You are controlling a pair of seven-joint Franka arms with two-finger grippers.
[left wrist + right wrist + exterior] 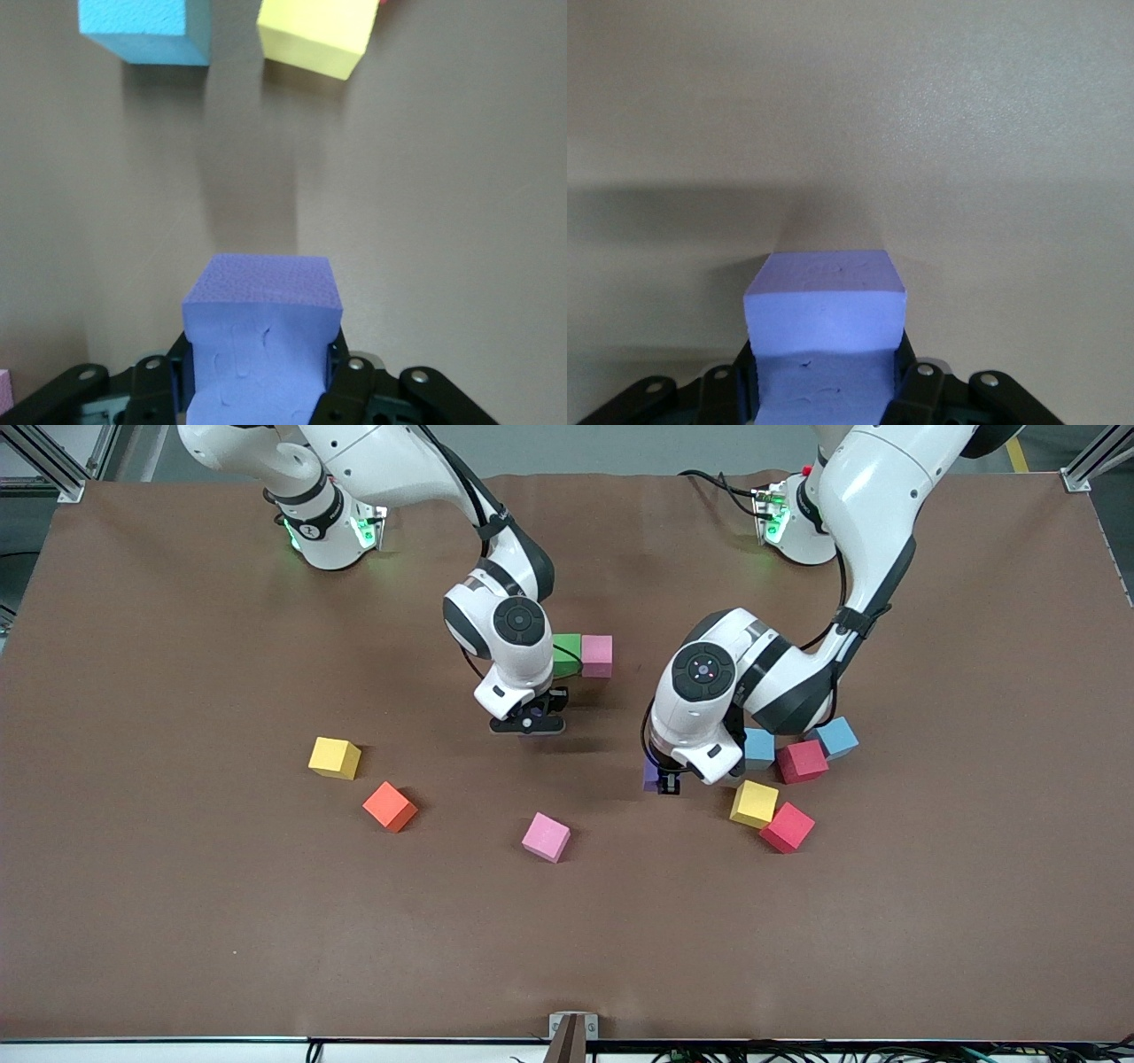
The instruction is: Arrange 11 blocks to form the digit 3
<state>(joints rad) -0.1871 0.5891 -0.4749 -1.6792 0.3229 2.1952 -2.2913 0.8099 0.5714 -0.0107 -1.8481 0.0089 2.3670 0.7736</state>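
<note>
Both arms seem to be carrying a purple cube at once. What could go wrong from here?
The right gripper and the left gripper each clamp a purple block and hang close together over the table's middle, so the arms might bump. Setting a cube beside the green block and pink block could nudge that started pair apart.

Brown matte table (177, 921), aluminium frame rails (53, 460), evenly lit
</note>
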